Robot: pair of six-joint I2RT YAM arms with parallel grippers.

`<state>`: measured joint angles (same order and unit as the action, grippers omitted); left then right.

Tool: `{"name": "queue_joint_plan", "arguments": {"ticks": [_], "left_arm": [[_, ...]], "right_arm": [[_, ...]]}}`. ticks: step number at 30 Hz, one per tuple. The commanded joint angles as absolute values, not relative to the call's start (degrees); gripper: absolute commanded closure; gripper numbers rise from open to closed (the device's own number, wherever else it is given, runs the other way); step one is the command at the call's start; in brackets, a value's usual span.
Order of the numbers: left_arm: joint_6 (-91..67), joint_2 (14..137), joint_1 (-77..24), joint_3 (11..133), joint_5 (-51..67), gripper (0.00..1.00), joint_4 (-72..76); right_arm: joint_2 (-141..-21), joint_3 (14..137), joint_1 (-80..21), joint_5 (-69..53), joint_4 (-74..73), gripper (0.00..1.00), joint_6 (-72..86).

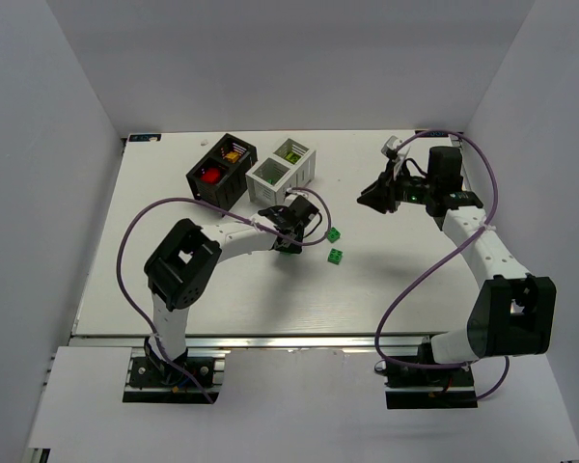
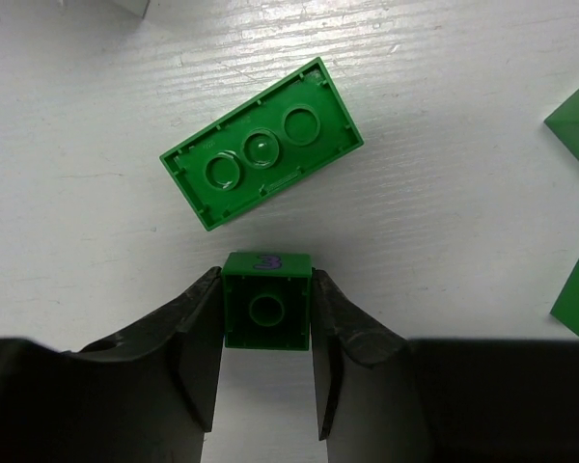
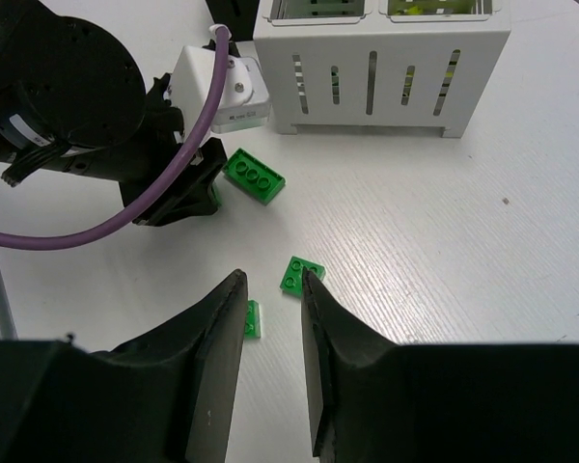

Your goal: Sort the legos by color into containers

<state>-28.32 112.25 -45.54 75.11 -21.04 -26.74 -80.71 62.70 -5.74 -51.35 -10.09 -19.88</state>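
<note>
Left gripper clamped on small green lego, mid worktop. Long green lego lies upside down just beyond it. Two loose green legos to the right. Right gripper fingers apart, empty. Black container and white container side by side, far.

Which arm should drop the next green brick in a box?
Left. The left hand is shut on a small green brick, close by the white container. The right hand is open, empty and farther off.
</note>
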Motion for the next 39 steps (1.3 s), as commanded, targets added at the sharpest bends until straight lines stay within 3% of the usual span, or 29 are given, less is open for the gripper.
{"name": "queue_joint_plan", "arguments": {"ticks": [1, 5, 9, 14, 19, 29, 39], "left_arm": [[-28.13, 111.8, -45.88, 77.17, -21.89, 0.66, -26.63], [-28.48, 109.87, -45.88, 77.26, -21.36, 0.88, -26.37], [-29.09, 104.17, -45.88, 76.29, -20.39, 1.0, -23.73], [-28.83, 101.6, -45.09, 80.58, -20.48, 1.0, -23.55], [-28.83, 100.9, -42.37, 87.17, -19.16, 1.0, -23.99], [-30.15, 105.81, -31.48, 100.45, -14.15, 1.0, -26.63], [-26.89, 114.52, -27.6, 110.56, -13.18, 0.95, -29.97]], "right_arm": [[-79.01, 61.79, -5.45, -51.86, -8.35, 0.65, -19.51], [-78.66, 61.79, -5.45, -51.68, -9.4, 0.65, -20.91], [-78.49, 61.79, -5.45, -50.63, -11.77, 0.67, -23.2], [-78.49, 61.79, -5.45, -49.75, -14.23, 0.77, -25.13], [-78.22, 61.35, -5.54, -49.22, -15.38, 0.77, -26.02], [-77.87, 60.65, -5.45, -48.96, -15.64, 0.72, -25.66], [-78.57, 60.38, -5.45, -48.69, -16.7, 0.64, -25.31]]}}
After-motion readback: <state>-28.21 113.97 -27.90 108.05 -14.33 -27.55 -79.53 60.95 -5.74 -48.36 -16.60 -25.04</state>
